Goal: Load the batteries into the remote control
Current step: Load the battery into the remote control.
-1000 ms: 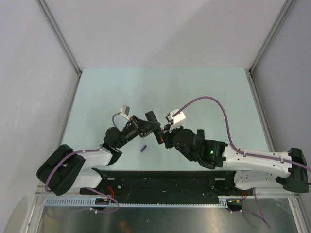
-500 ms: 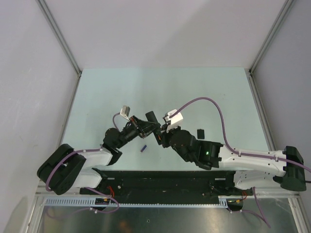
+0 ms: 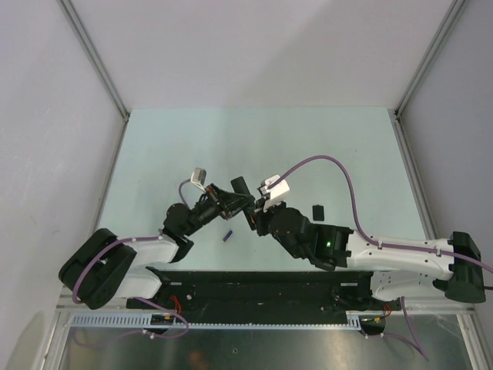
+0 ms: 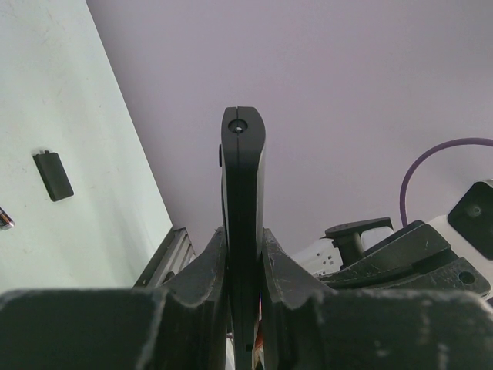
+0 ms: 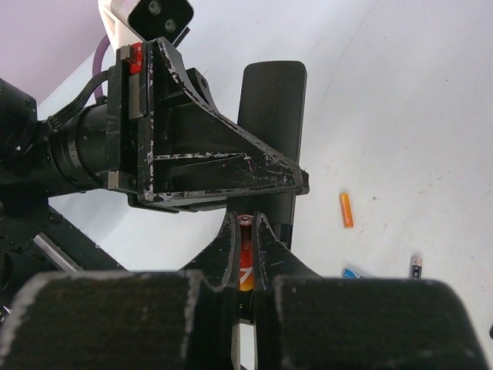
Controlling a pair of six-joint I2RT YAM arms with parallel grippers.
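Above the table's middle: one cell brought up to the remote, none visibly seated.
My left end effector (image 4: 243, 250) is clenched on the remote control (image 4: 243, 177), holding it flat, broad face up, off the table (image 3: 154, 154). My right end effector (image 5: 246, 231) grips an orange-red battery (image 5: 245, 266) between its fingers, close by the remote; touching or not, I cannot tell. The recess faces up but is partly hidden by my right end effector, so I cannot say whether any cell sits in it. Loose on the table are an orange battery (image 5: 346, 210), a blue battery (image 5: 353, 272) and a dark battery (image 5: 415, 268). A small black cover (image 3: 317, 210), likely the battery door, lies well apart to my right. My judgement: early on, with this cell to seat, a second to fetch, and perhaps the door after.
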